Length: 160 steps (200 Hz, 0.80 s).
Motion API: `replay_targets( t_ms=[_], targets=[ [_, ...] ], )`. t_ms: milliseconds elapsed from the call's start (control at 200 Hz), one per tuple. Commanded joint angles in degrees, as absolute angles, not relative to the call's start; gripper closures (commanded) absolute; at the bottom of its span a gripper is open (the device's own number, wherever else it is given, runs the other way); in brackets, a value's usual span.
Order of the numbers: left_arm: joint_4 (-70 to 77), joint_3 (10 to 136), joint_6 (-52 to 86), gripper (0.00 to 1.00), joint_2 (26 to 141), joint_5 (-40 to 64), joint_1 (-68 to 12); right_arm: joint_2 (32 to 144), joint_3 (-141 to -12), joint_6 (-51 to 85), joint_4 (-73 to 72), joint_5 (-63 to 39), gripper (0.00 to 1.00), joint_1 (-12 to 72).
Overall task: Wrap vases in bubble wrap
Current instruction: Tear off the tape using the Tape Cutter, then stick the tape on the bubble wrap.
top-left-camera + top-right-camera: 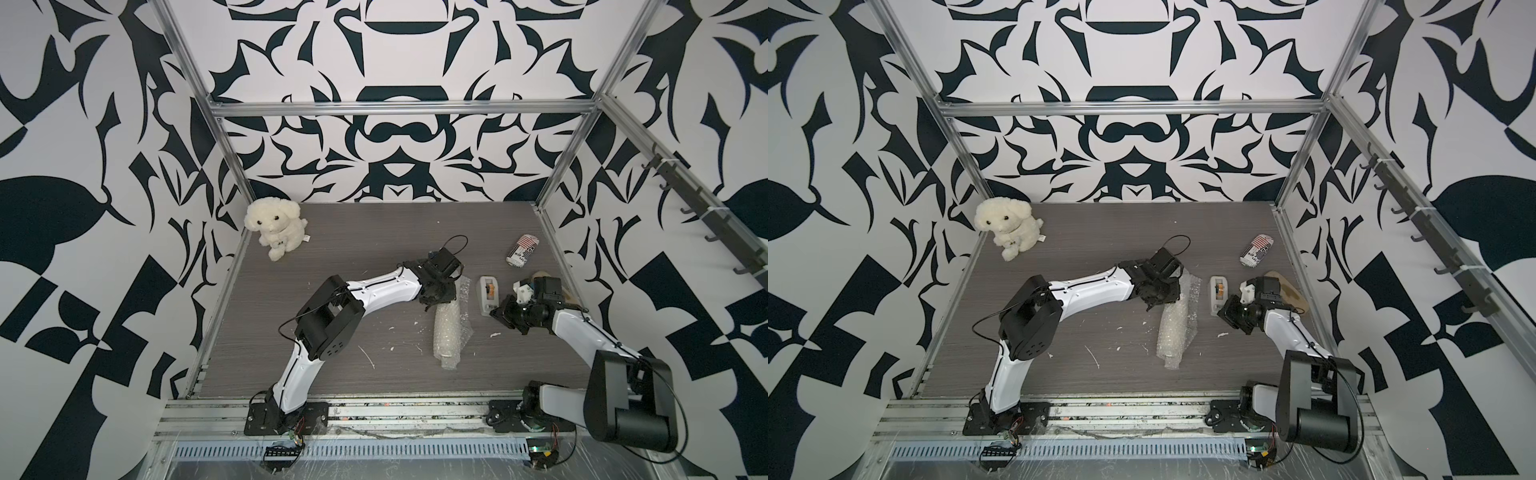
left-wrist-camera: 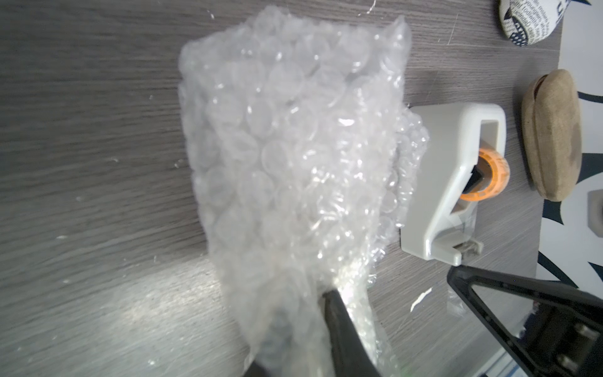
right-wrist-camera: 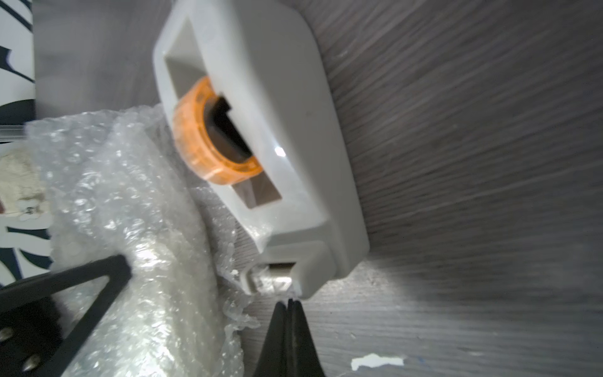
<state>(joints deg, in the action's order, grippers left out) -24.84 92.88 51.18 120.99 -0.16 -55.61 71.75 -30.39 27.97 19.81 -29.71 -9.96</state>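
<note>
- The bubble wrap [image 1: 449,328] lies as a rolled tube mid-surface, lengthwise from near to far. In the left wrist view it is a fat, layered bundle.
- You don't get a plain sight of the vase. Only a pale bulk shows through the roll, so it reads as inside the wrap.
- A loose flap of wrap [image 3: 235,313] trails off the roll on the dispenser side, crumpled and not laid down.
- The left hand [image 1: 437,304] is at the roll's far end and pinches the wrap. One finger [image 2: 339,326] digs into the plastic, while its partner is hidden under the sheet.
- The tape dispenser [image 1: 487,293] stands just beside the roll's far end, its orange tape roll [image 3: 202,147] on the spool.
- The right hand [image 3: 289,305] has its tips pressed together right at the dispenser's cutter end. You cannot tell whether a tape strip sits between them.
- Judged progress: rolling looks done. No tape shows on the bundle, so sealing the seam is left, and the tube's ends look unfolded.
- Off to the sides, on the grey surface [image 1: 332,249], are a striped can [image 1: 523,249] and a plush dog [image 1: 274,226], well apart from the work.
</note>
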Motion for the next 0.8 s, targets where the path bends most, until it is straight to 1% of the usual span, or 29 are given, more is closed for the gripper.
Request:
replay_targets(
  t_ms=[0,135,210,330,445,545,595,645,715,795],
  targets=[
    [-28.5,90.4,51.2,0.82,124.6,-0.4,-55.5,73.9,-31.0,29.0,24.8,-23.6,1.0,-9.5],
    [-28.3,90.4,51.2,0.82,124.5,-0.5,-55.5,75.5,-31.7,29.7,25.5,-20.4,1.0,-8.6],
    [-28.3,90.4,51.2,0.82,124.5,-0.4,-55.5,75.5,-32.0,29.5,26.0,-20.3,1.0,-8.4],
    [-28.3,90.3,51.3,0.82,124.5,-0.7,-55.5,70.6,-31.9,29.0,26.4,-23.0,1.0,-8.4],
    [-28.2,90.1,51.7,0.82,124.2,-0.9,-55.5,61.1,-30.0,31.6,22.9,-29.0,1.0,-8.3],
    [-26.8,88.9,52.5,0.82,123.6,-0.3,-55.5,54.4,-26.7,38.4,12.8,-38.7,1.0,-7.7],
    [-26.0,88.3,52.7,0.82,123.3,0.2,-55.5,51.8,-25.2,41.8,7.5,-41.8,1.0,-6.1],
    [-25.8,88.1,52.7,0.82,123.2,0.3,-55.5,49.7,-24.7,42.8,3.4,-42.6,1.0,-3.3],
    [-25.7,88.1,52.5,0.82,123.3,0.3,-55.5,48.1,-24.8,40.8,0.2,-42.8,1.0,1.8],
    [-25.8,88.1,52.4,0.83,123.2,0.2,-55.5,48.8,-25.0,38.4,-2.6,-43.6,1.0,7.0]
  ],
)
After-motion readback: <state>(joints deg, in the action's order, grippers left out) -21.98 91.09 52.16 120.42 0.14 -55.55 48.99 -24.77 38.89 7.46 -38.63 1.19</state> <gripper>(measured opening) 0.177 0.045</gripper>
